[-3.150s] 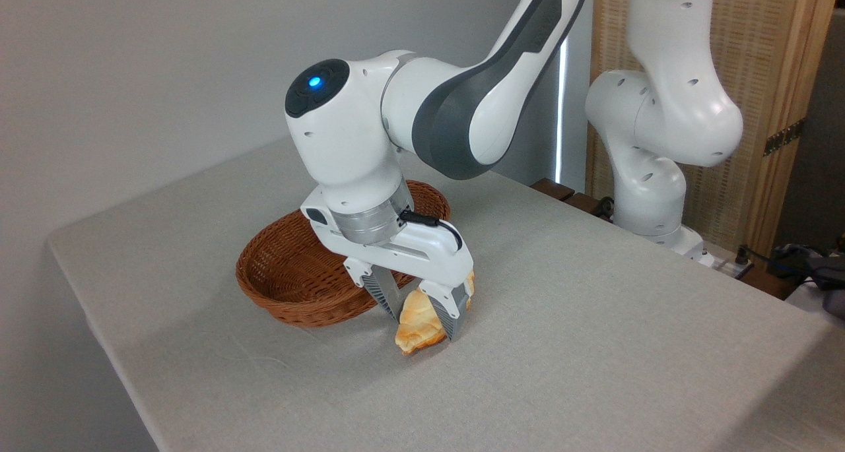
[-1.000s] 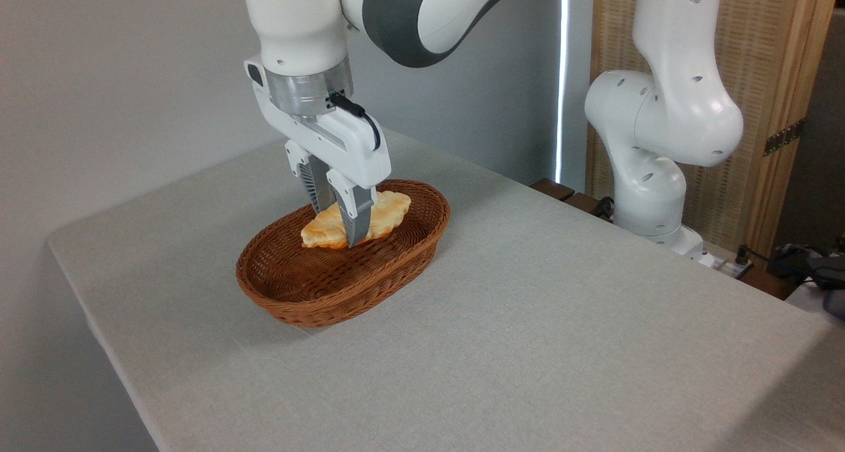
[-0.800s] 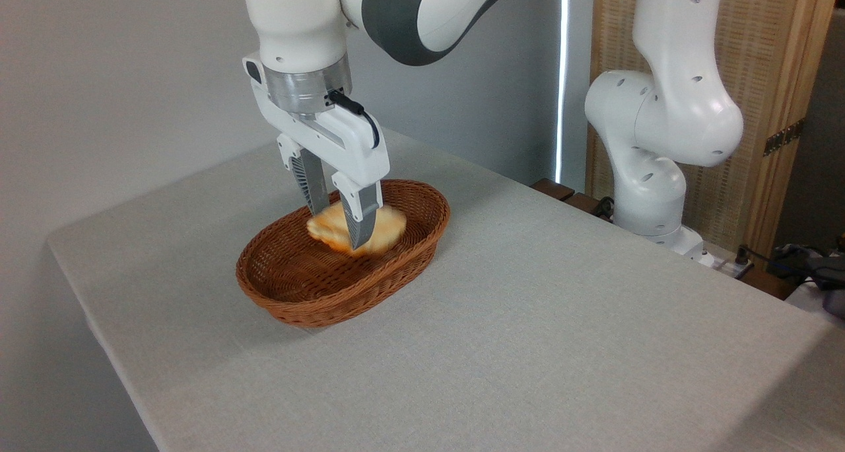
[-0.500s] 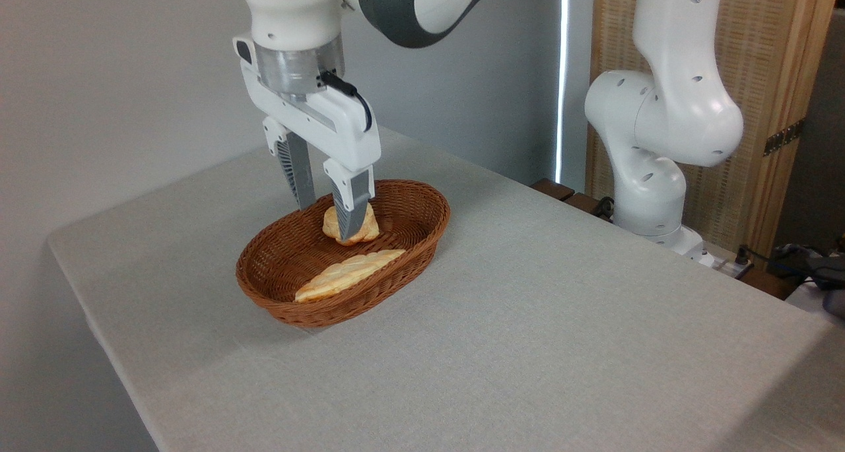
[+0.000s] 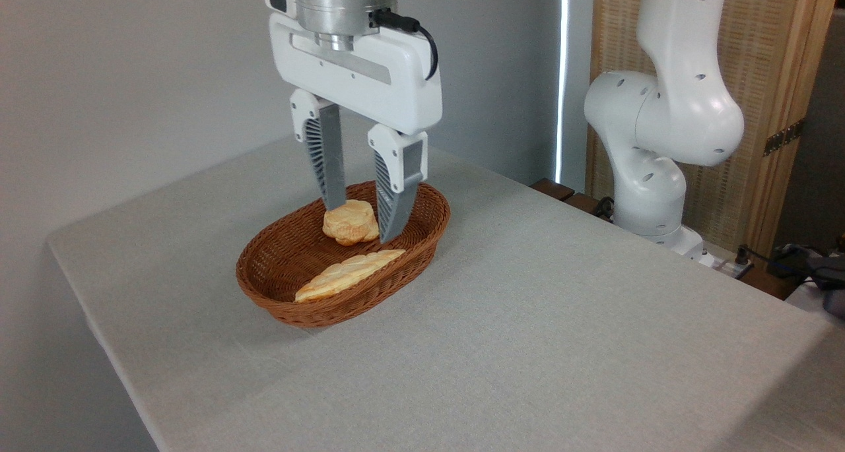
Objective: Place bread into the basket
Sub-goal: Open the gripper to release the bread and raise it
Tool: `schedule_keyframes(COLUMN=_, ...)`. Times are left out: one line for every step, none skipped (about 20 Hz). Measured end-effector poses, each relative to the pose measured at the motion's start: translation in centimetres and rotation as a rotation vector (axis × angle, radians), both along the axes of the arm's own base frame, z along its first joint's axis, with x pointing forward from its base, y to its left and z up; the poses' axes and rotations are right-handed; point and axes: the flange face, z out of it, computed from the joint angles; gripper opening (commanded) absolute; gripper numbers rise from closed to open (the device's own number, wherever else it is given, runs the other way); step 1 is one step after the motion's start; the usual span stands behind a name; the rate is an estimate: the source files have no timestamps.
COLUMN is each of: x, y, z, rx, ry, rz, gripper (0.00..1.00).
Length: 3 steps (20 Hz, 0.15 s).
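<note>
Gripper (image 5: 362, 222): released, jaws spread, nothing betw. them; hangs above the basket's far half, fingertips level w/ the rim in the picture, the bun showing in the gap behind.
Bread (image 5: 348, 275): lies flat inside basket, near-side half, long axis running approx 8 to 2 o'clock in the picture. Lower tip rests vs. the near wall at approx 7 o'clock; upper tip points toward the basket's right end. Not touching gripper.
Basket (image 5: 277, 300): oval wicker, upright on table (image 5: 561, 346), left of table centre. No tilt seen.
Bun (image 5: 350, 222): small round lump at approx 12 o'clock of the bread, also in basket, apart from the loaf by a narrow strip of weave.
Task status: judged done; loaf fully within the rim, none overhanging.
Handling, bread: judged light, fairly stiff crust w/ braided ridges, so decent friction for the pads. Thin and flat, tips browner and likely brittle. Prob. crushable under hard squeeze.
Grip pt, if re-take needed: across the narrow width at mid-length, jaws square to the long axis; avoid the tips.
Risk: low. Near finger hangs well above the bun; a straight lift looks safest.
Robot base (image 5: 660, 175): 3 o'clock side, well apart from basket.
</note>
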Motion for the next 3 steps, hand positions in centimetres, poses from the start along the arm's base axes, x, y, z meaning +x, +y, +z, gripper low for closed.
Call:
schedule_keyframes(x=-0.14, y=0.28, z=-0.18, rx=0.002, ry=0.014, rz=-0.021, gripper=1.00)
schedule_keyframes(x=-0.26, y=0.36, z=-0.36, rx=0.002, ry=0.028, rz=-0.034, gripper=1.00)
schedule_keyframes(x=-0.35, y=0.32, z=-0.48, rx=0.002, ry=0.038, rz=-0.040, gripper=1.00)
